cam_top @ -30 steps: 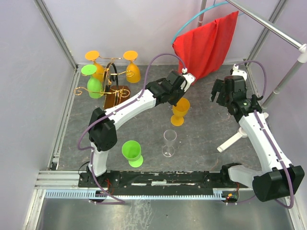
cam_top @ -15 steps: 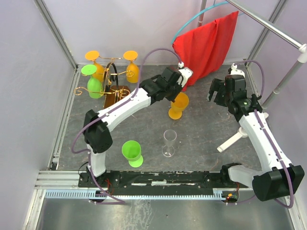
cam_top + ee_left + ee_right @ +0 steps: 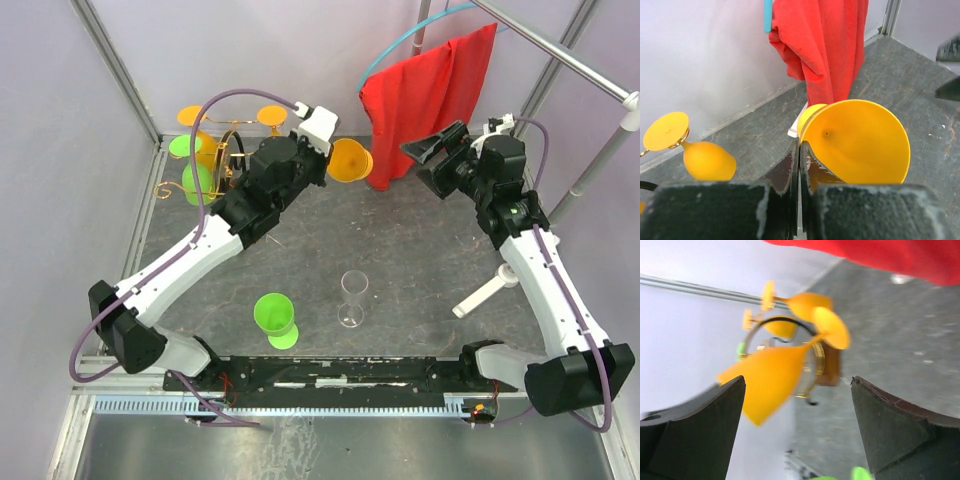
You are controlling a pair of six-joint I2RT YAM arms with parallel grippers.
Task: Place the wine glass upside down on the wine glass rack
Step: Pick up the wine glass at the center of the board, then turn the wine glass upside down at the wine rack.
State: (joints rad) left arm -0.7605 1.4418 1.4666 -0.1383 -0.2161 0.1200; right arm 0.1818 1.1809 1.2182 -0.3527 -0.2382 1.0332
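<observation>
We find the left gripper (image 3: 799,150) clamped on the orange wine glass (image 3: 860,142), which is lifted and tilted near the rack (image 3: 832,365). The right gripper (image 3: 797,382) jaws stand wide apart, empty.

Overhead, your left arm (image 3: 200,250) covers the base and near wires of the wine glass rack (image 3: 228,132). From the right wrist, the orange wine glass (image 3: 771,376) and the rack behind it are smeared by blur. From the left wrist, the glass's own bowl hides its stem, and the red cloth (image 3: 825,45) runs off the top edge.
</observation>
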